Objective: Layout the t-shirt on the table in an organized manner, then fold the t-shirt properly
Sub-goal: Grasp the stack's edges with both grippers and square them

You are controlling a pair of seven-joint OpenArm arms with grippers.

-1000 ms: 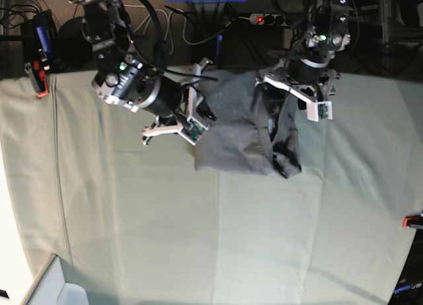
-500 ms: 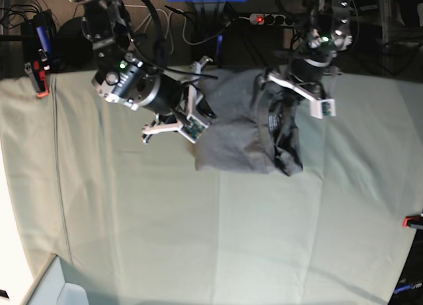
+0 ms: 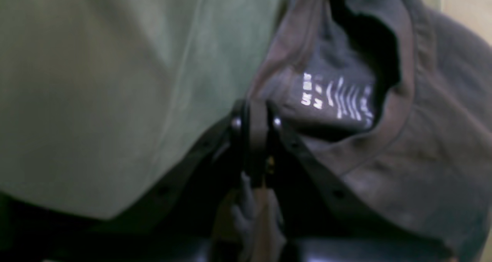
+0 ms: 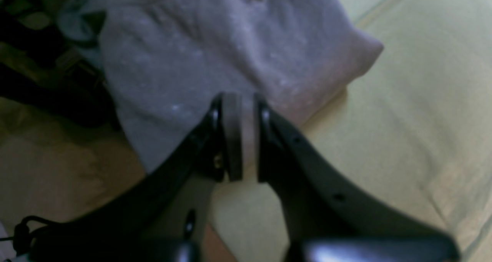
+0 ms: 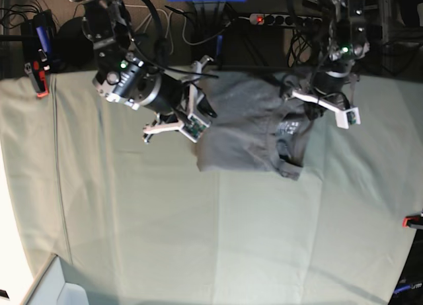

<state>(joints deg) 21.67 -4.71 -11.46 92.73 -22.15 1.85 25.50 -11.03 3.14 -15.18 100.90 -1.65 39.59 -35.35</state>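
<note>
The table [image 5: 198, 239] lies bare along the near side of the base view, its pale grey-green cloth faintly creased. Beyond that bare stretch, towards the far edge and a little to the view's right of centre, sits the dark grey t-shirt [image 5: 248, 130], bunched and partly folded over itself.

Since a second ago the shirt has been drawn out towards the view's right: its collar side is now pulled sideways, and the white neck label [image 5: 288, 126], then lost in a fold, faces up. The left gripper [image 5: 310, 106] has moved right and slightly nearer the front from where it hung over the shirt's right edge, and its jaws have gone from spread to clamped. In the left wrist view the left gripper [image 3: 255, 118] pinches the ribbed collar [image 3: 403, 100] just beside the label [image 3: 338, 98], though the picture is blurred and the label print cannot be read.

The right gripper [image 5: 198, 113] has not shifted; it sits at the shirt's left edge. In the right wrist view its jaws [image 4: 240, 139] stand nearly together with a strip of pale grey fabric [image 4: 230, 62] between the pads, so it grips the shirt's edge.

The arms hide the shirt's far hem, and sleeves cannot be told apart in the bunched cloth. A red clamp [image 5: 38, 77] marks the table's far left edge.
</note>
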